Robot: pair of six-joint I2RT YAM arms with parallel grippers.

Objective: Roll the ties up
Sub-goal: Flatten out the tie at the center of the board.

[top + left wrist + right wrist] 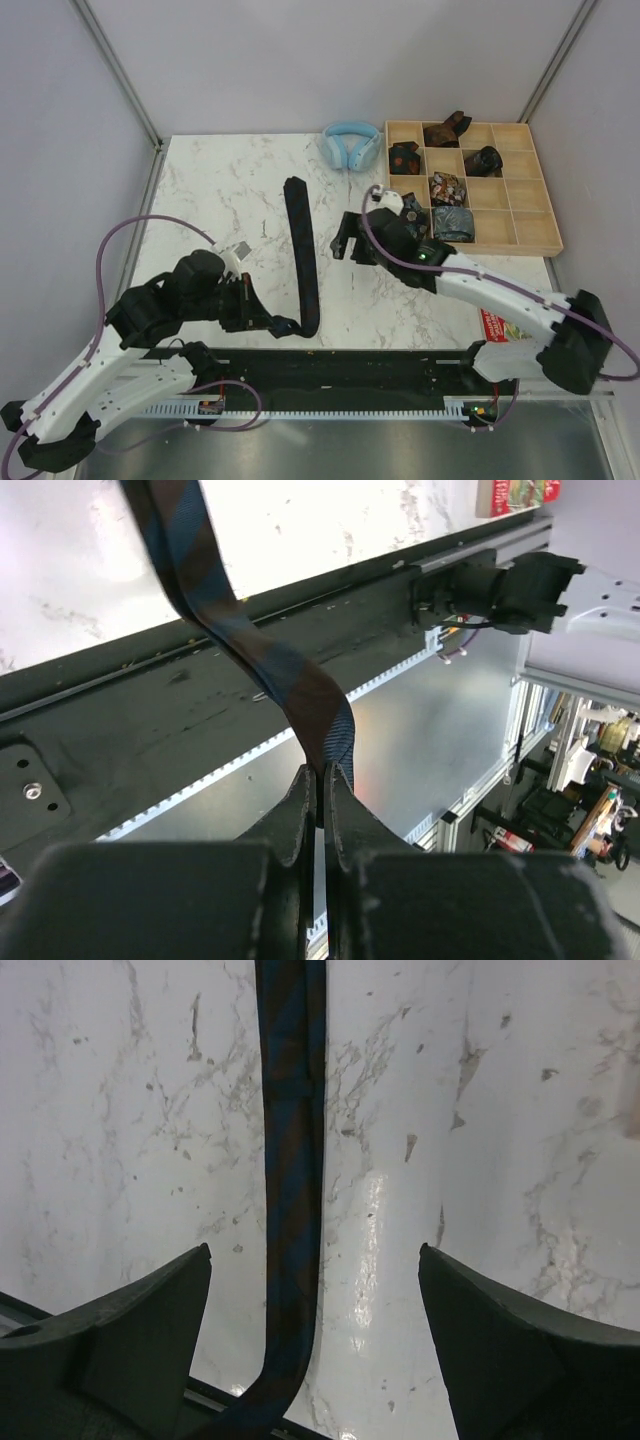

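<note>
A dark tie (302, 250) with blue and brown stripes lies lengthwise on the marble table, its far end pointed. Its near end curls up off the table's front edge. My left gripper (278, 325) is shut on that near end; the left wrist view shows the tie (290, 680) pinched between the fingertips (322, 775). My right gripper (345, 238) is open and empty, just right of the tie's middle. In the right wrist view the tie (290, 1200) runs between its spread fingers (150, 1330), nearer the left one.
A wooden compartment tray (520, 235) at the back right holds several rolled ties (445, 188). Light blue headphones (351, 145) lie left of the tray. A red packet (495, 325) lies at the front right. A black rail (350, 365) runs along the table's front edge.
</note>
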